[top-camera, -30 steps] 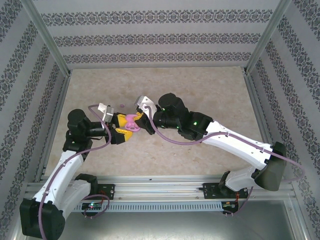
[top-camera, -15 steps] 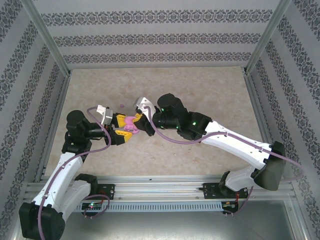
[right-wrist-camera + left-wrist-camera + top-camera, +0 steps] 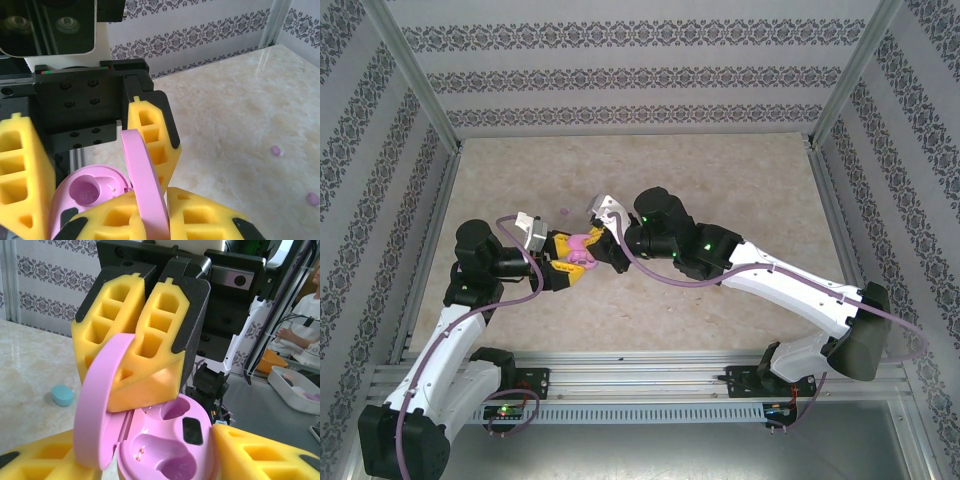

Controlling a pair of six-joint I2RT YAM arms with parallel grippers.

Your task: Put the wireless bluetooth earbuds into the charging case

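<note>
Left claw [image 3: 567,258] reaching rightward, clamped on pink case [image 3: 170,450], right claw [image 3: 592,240] opposite, pinching lid [image 3: 145,185]

The charging case [image 3: 170,450] is pink throughout, and its raised lid [image 3: 97,410] is the same pink. A small black rectangle sits between the sockets in the base. At the case, the foam pads of the left gripper [image 3: 567,258] and right gripper [image 3: 600,243] are bright yellow backed with black. Left of the case lies a light blue round block. Right of the case are two pink-purple earbuds [image 3: 275,150], the farther one tipped with white. Beneath the case the tabletop [image 3: 720,180] is cream with beige marbling. Beyond the case the walls [image 3: 640,75] are white with bands of dark grey ornamental scrollwork.
</note>
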